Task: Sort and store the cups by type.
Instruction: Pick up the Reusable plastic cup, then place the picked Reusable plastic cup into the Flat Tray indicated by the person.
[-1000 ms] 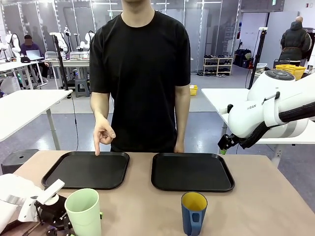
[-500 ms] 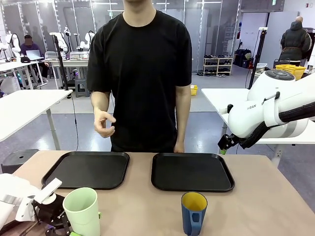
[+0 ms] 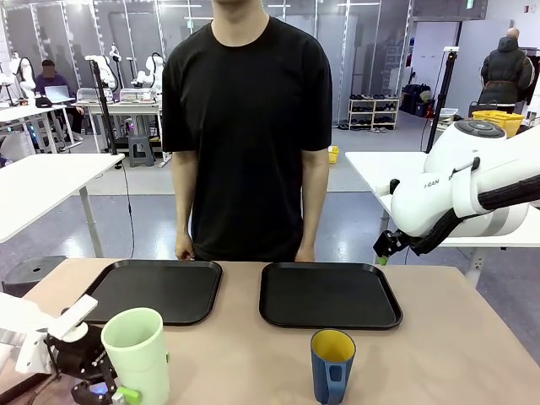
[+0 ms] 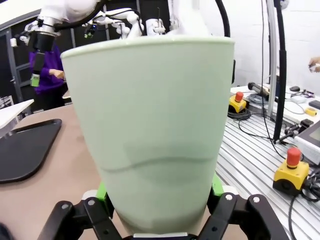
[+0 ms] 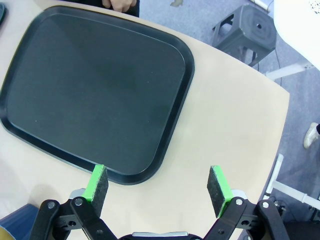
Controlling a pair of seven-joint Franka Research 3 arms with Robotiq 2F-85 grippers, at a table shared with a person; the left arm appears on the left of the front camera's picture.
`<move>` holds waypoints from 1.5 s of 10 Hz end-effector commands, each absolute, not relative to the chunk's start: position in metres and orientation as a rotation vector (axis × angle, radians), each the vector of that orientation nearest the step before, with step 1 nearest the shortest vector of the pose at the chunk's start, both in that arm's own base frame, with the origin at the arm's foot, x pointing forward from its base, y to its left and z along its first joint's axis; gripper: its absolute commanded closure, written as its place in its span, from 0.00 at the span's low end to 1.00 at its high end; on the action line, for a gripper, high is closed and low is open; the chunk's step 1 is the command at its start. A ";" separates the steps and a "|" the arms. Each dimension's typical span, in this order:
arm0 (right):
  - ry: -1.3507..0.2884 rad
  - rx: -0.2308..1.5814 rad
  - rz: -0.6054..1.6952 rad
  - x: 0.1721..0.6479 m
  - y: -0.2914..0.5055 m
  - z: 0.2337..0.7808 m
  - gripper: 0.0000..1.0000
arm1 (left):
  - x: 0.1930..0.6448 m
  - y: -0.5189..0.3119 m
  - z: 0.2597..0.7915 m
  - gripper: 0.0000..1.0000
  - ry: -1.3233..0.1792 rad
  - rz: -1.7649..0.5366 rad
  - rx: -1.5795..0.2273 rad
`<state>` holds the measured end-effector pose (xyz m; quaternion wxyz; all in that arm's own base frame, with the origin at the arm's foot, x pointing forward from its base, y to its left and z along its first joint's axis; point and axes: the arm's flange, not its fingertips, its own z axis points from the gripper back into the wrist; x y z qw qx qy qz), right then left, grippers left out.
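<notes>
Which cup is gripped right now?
The tall pale-green plastic tumbler, clamped in the left gripper; the shorter dark-blue mug with yellow inside stands free on the table.

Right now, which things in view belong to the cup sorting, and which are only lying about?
Belong to the job:
- pale-green tumbler, clamped in the left gripper
- dark-blue mug
- left tray and right tray, probably where the cups go

Just lying about:
- grey stool on the floor
- yellow box with a red button beside the table
</notes>
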<state>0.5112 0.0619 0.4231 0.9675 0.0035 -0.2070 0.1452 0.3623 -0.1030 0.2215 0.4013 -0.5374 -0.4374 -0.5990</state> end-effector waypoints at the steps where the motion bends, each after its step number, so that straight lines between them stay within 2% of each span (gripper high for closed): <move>1: -0.421 0.008 0.305 0.512 0.059 0.424 0.00 | 0.352 -0.083 0.267 0.67 -1.147 -1.489 -1.274; 4: -0.421 0.008 0.305 0.512 0.059 0.424 0.00 | 0.357 -0.059 0.306 0.67 -1.173 -1.464 -1.213; 6: -0.421 0.008 0.305 0.512 0.059 0.424 0.00 | 0.358 -0.053 0.314 0.67 -1.166 -1.465 -1.219; 8: -0.421 0.008 0.305 0.512 0.059 0.424 0.00 | 0.358 -0.045 0.314 0.67 -1.176 -1.461 -1.237; 9: -0.421 0.008 0.305 0.512 0.059 0.424 0.00 | 0.383 -0.051 0.287 0.67 -1.158 -1.444 -1.205; 15: -0.421 0.008 0.305 0.512 0.059 0.424 0.00 | 0.383 -0.051 0.287 0.67 -1.158 -1.444 -1.205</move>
